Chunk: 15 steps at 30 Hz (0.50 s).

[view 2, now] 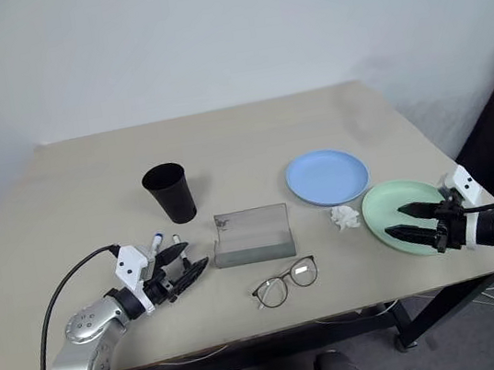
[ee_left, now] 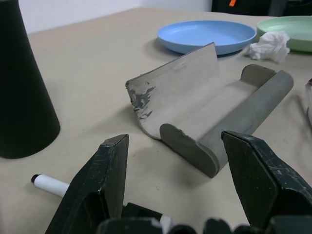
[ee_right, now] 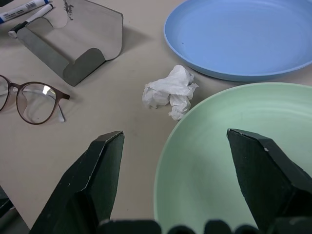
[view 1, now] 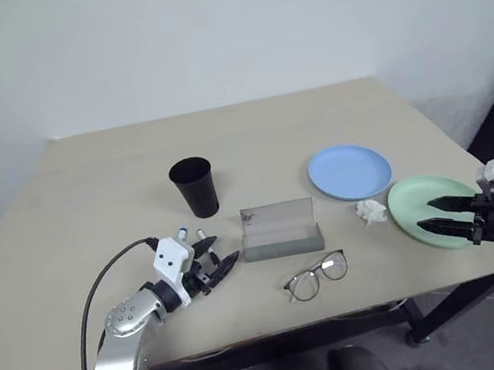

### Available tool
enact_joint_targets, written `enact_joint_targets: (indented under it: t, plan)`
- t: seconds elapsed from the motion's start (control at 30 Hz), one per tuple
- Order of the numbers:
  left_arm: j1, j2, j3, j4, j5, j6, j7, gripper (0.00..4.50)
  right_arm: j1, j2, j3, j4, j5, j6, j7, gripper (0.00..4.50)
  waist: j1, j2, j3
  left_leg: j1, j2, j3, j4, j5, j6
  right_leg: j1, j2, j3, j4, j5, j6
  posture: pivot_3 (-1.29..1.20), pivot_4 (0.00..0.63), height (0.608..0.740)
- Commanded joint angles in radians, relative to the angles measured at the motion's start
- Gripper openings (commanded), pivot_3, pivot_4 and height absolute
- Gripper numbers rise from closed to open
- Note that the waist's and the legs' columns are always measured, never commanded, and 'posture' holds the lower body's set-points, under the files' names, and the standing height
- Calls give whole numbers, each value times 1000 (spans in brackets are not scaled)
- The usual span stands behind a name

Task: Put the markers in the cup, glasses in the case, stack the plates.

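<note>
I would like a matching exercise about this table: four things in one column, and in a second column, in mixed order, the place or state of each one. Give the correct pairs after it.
Things
1. case
2. mint green plate
3. tissue
4. glasses

Places or states
A. lies between the two plates
B. stands open, lid raised, nothing inside
C. lies under the open right gripper
D. lies on the table nearer the front edge than the case

Pairs: 1-B, 2-C, 3-A, 4-D
</note>
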<state>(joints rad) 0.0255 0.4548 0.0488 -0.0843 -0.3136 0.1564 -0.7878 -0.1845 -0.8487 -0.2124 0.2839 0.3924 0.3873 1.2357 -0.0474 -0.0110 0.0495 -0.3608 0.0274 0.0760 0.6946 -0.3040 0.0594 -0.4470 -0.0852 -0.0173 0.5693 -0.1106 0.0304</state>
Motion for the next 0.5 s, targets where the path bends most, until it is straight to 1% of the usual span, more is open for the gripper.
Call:
enact_joint_targets:
  t: [0.03,0.5]
  plan:
    - [-12,6,-1,-37,-14,-3,-8,3182,-24,-7,-12,-36,17,-6,-2,3672,0,0,0,0,0,0,0,0,0,0,0,0,0,0,0,0,0,740]
    - [-38,1,-21,-28,-14,-4,-7,3182,-42,-5,27,-48,2,-18,-2,3672,0,0,0,0,0,0,0,0,0,0,0,0,0,0,0,0,0,740]
